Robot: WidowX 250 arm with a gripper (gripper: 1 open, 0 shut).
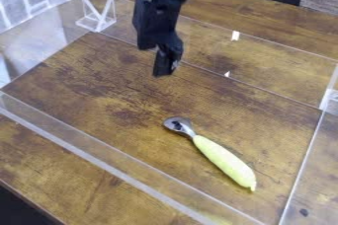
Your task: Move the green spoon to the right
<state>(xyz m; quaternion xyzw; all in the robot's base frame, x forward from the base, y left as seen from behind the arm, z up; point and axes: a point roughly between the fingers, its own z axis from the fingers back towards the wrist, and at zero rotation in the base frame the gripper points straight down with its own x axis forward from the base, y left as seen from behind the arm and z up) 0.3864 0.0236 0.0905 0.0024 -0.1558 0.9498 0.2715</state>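
Observation:
The green spoon (214, 156) lies flat on the wooden tabletop at the lower right. Its yellow-green handle points to the lower right and its metal bowl (179, 126) to the upper left. My black gripper (164, 68) hangs pointing down, up and to the left of the spoon, well apart from it and lifted off the wood. Its lower end looks blunt and spread, so it reads as open, and nothing shows between its fingers.
A low clear acrylic wall (79, 140) rings the work area, with its front edge running diagonally below the spoon. A clear plastic stand (95, 14) sits at the back left. A small white mark (235, 36) shows on the table behind the arm.

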